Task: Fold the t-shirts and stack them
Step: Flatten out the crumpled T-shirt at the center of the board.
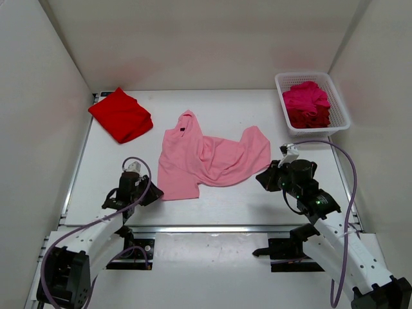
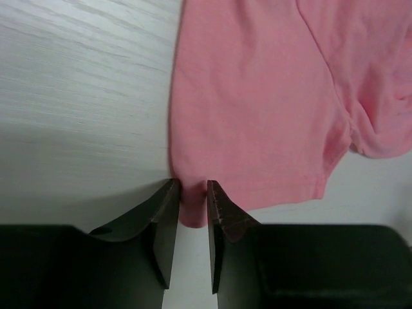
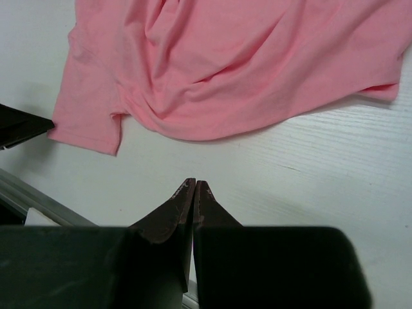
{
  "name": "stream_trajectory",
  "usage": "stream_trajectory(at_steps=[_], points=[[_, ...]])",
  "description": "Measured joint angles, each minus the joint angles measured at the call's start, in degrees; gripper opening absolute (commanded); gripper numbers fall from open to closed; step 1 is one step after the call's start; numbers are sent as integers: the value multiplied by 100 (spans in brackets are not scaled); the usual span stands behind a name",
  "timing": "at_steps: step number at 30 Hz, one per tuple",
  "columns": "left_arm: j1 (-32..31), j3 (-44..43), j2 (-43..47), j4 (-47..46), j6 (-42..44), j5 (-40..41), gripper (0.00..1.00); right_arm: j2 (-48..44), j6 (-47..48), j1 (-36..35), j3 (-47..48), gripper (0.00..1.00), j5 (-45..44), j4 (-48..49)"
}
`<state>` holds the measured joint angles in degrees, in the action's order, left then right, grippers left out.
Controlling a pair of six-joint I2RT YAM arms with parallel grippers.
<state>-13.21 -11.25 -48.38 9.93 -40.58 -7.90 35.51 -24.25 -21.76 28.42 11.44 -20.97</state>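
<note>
We see the light pink t-shirt lying rumpled mid-table, its right half bunched in folds. Our left pincer stands slightly spread at the shirt's near left corner, the hem tip between its jaws. Our right pincer is pressed together over bare table, just short of the shirt. The bright red t-shirt lies folded far left. At far right, the white basket holds the magenta t-shirt and the dark red t-shirt.

White table: red shirt, rumpled pink shirt, white basket.
</note>
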Motion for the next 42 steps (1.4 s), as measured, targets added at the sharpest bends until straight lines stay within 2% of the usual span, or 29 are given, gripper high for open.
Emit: stream_trajectory(at_steps=[4,9,11,13,20,25,30,42], points=[[-133,125,-17,-216,-101,2,20,9,-39,160,-17,2,63,20],[-114,162,116,-136,-151,22,8,190,-304,466,-221,27,-28,223],[-105,162,245,-28,-149,22,3,356,-457,649,-446,29,-133,424],[-83,133,387,90,-142,7,0,605,-588,949,-686,29,-164,651],[-151,-483,686,461,46,-72,0,1971,-1021,1965,-1185,28,-199,1714],[-109,-577,894,546,302,-170,0,2653,-1215,2127,-1145,23,-157,2612],[-133,-708,791,713,514,-175,0,3322,-1405,2350,-890,18,15,3117],[-127,-763,544,678,688,-227,0,4227,-1663,2328,-186,20,330,3777]])
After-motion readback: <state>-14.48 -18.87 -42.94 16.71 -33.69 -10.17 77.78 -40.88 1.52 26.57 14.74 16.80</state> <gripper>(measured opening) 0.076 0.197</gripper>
